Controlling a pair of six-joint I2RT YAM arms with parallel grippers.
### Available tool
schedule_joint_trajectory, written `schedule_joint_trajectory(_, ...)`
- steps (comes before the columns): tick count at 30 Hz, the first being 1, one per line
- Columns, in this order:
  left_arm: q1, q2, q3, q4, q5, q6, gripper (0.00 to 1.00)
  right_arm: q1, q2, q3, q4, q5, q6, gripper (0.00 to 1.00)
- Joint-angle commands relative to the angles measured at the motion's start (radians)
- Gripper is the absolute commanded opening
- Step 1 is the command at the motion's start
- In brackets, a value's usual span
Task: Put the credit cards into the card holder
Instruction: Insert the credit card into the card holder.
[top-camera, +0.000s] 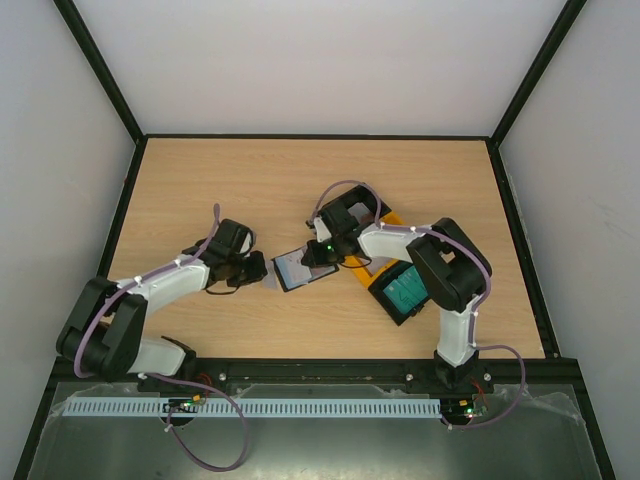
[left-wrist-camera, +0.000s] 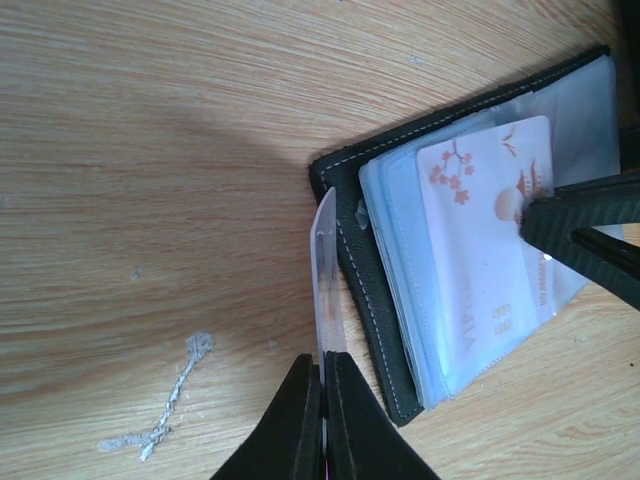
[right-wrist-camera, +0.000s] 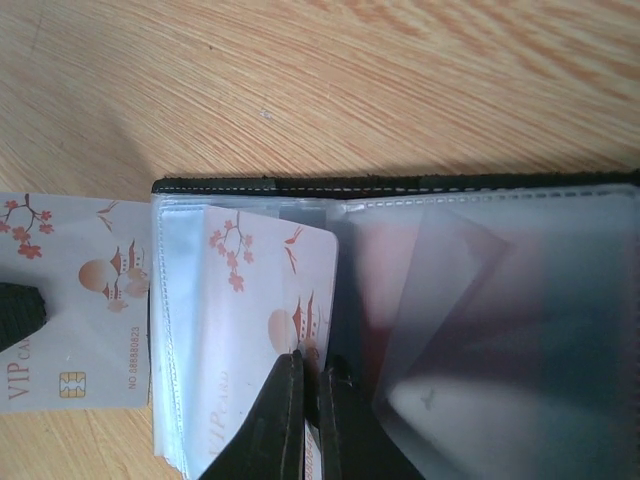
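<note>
Two credit cards are being held at once. One pale card (right-wrist-camera: 265, 300), printed with red blossoms and the words VIP CARD, lies among the clear plastic sleeves of the card holder (left-wrist-camera: 362, 290). How far it sits inside a pocket cannot be told. The right gripper (right-wrist-camera: 308, 375) is closed on this card's near edge, its fingers pinched tight together.

A second card (right-wrist-camera: 80, 290) with the same print is just beside the holder's stitched black edge, on the side away from the right arm. Whether it touches that edge is unclear. The left gripper (left-wrist-camera: 322, 378) is clamped on it, and the left wrist view shows the card edge-on as a thin pale strip rising from between the fingers.

The holder lies open near the middle of the wooden desk (top-camera: 250, 190), between the two grippers, black cover down and sleeves up.

To the right, partly under the right arm, stand a yellow bin (top-camera: 352, 263) and a black bin (top-camera: 385, 303), joined together. Teal cards (top-camera: 407, 288) lie in the black one. A silvery scuff (left-wrist-camera: 170, 400) marks the desk near the left gripper.
</note>
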Motion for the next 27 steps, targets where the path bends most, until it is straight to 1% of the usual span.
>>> schedule_joint_trajectory(1, -0.003, 0.044, -0.006, -0.005, -0.036, 0.015, 0.02, 0.002, -0.032, -0.027, -0.128, 0.090, -0.009, 0.02)
schedule_joint_trajectory(7, -0.003, 0.050, -0.006, -0.005, -0.037, 0.018, 0.02, -0.004, -0.006, -0.003, -0.159, 0.056, -0.038, 0.02)
schedule_joint_trajectory(13, -0.003, 0.057, -0.007, 0.006, -0.020, 0.021, 0.02, 0.000, 0.012, -0.021, -0.150, 0.002, -0.048, 0.02)
schedule_joint_trajectory(18, -0.003, 0.061, -0.010, 0.015, -0.008, 0.019, 0.02, 0.019, 0.019, -0.047, -0.049, -0.029, 0.026, 0.02)
schedule_joint_trajectory(27, -0.003, 0.061, -0.017, 0.016, 0.001, 0.019, 0.03, 0.046, 0.014, -0.095, 0.103, 0.014, 0.181, 0.02)
